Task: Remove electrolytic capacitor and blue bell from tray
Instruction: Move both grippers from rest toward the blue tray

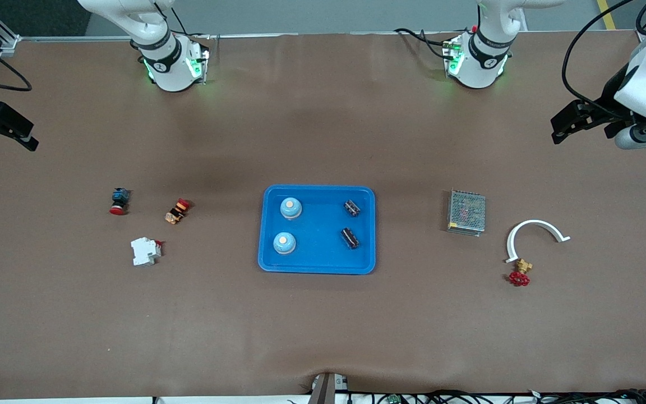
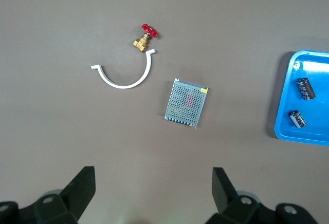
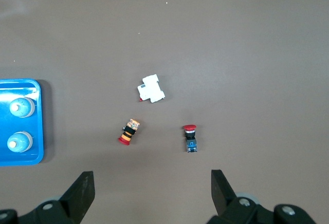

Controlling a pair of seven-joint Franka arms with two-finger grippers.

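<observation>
A blue tray [image 1: 317,224] lies mid-table. In it stand two pale blue bells [image 1: 290,208] [image 1: 284,243] toward the right arm's end, and two dark capacitors [image 1: 352,207] [image 1: 350,238] lie toward the left arm's end. The left wrist view shows the capacitors [image 2: 305,88] [image 2: 297,119]; the right wrist view shows the bells [image 3: 21,107] [image 3: 19,142]. My left gripper [image 1: 567,123] [image 2: 152,183] hangs open and empty over the table's left-arm end. My right gripper [image 1: 17,132] [image 3: 152,185] hangs open and empty over the right-arm end. Both are well apart from the tray.
Toward the left arm's end lie a metal mesh box [image 1: 467,212], a white curved clip [image 1: 530,227] and a red-handled brass valve [image 1: 520,275]. Toward the right arm's end lie a white breaker [image 1: 144,251], an orange-black button [image 1: 177,211] and a blue-bodied red button [image 1: 119,201].
</observation>
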